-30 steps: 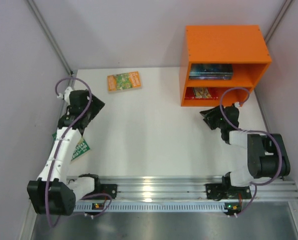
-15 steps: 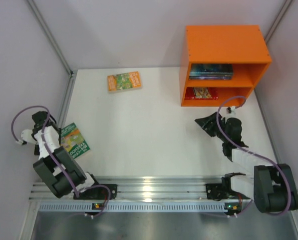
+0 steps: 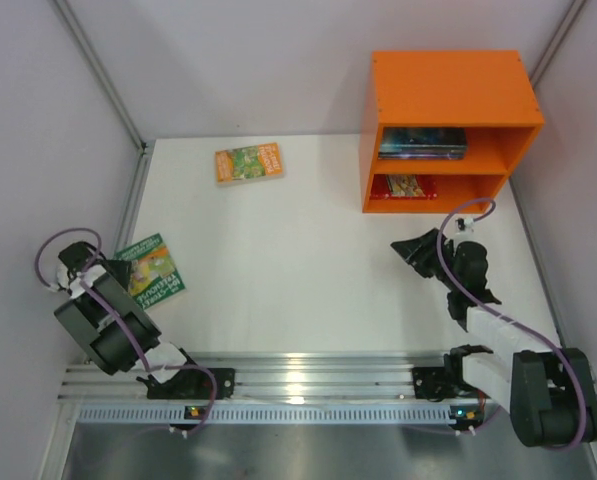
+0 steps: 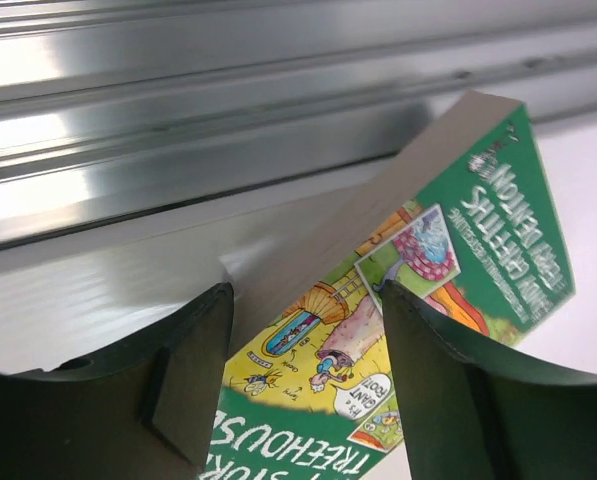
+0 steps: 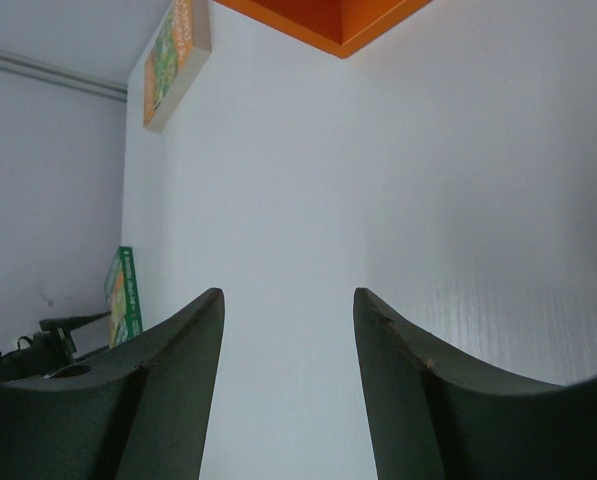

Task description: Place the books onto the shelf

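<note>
A green book [image 3: 151,268] lies at the table's left edge. My left gripper [image 3: 110,268] is at its left side. In the left wrist view the green book [image 4: 398,300] runs between the fingers of my left gripper [image 4: 306,295]; its jaws straddle the near end with gaps showing, open. An orange-green book [image 3: 248,162] lies flat at the far left-centre. The orange shelf [image 3: 448,100] stands at the far right, with dark books [image 3: 423,143] in its upper compartment and a red one [image 3: 408,186] in the lower. My right gripper [image 3: 406,250] hovers open and empty before the shelf.
The aluminium rail [image 3: 308,375] runs along the near edge, and grey walls close in on the left and right. From the right wrist, between the fingers of the right gripper [image 5: 288,295], I see bare white table, the shelf corner [image 5: 348,18] and the orange-green book [image 5: 176,55].
My left arm has folded back from over the table's left part to the left edge. The green book has shifted slightly away from the rail. The left jaws have narrowed. The right arm has shifted and risen a little.
</note>
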You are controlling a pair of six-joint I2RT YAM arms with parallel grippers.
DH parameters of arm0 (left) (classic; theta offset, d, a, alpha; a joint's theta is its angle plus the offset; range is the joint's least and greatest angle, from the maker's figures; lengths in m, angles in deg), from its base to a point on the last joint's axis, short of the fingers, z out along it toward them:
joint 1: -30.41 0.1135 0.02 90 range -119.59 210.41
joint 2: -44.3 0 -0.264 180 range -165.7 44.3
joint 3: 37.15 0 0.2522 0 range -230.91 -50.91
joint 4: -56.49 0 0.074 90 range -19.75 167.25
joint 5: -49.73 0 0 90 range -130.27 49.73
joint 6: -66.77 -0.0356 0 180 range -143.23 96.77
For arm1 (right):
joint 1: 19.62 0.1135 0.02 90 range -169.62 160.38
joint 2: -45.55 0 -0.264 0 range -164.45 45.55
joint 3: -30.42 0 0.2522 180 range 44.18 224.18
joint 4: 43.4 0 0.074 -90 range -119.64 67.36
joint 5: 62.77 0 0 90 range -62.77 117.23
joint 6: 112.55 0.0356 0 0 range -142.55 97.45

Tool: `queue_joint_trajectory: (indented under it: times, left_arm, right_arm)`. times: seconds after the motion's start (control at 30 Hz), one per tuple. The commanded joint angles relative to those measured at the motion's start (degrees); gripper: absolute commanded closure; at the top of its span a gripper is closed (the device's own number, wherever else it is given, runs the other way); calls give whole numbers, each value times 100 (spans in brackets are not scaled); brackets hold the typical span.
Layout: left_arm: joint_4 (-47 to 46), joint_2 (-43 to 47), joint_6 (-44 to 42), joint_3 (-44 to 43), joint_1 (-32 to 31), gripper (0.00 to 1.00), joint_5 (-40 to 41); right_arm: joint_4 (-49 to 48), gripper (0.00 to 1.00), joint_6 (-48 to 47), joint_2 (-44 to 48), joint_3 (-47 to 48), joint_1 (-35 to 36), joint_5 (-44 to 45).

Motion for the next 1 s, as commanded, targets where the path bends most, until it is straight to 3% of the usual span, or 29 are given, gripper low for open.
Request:
queue_joint_trajectory:
  times: [0.0, 0.1, 0.17, 0.23, 0.53, 0.7, 0.97]
  left_arm:
    - [-1384, -293, -368, 586, -28, 34, -1684]
    - [-2098, -809, -385, 685, -291, 38, -2957]
    - [-1759, -1197, -630, 230, -702, 39, -3067]
    - [-1232, -1339, -1000, -27, -976, 40, -2944]
    - [-1062, -1287, -1291, 94, -2514, 40, -2066]
    - [-1334, -1085, -1212, 420, -2577, 41, -1950]
    - [-1571, -629, -755, 561, -2550, 39, -1415]
  right_arm:
    - [-138, 45, -260, 65, 61, 43, 71]
    - [-287, 45, -330, -242, 78, 104, 36]
    - [-418, 46, -304, -461, 61, 236, 88]
    - [-463, 46, -260, -515, 87, 489, 202]
    - [-349, 45, -391, -1129, 780, 1896, 1186]
    - [-656, 45, -743, -2271, 1589, 2704, 1328]
    - [-227, 45, -866, -4530, 4049, 3663, 1354]
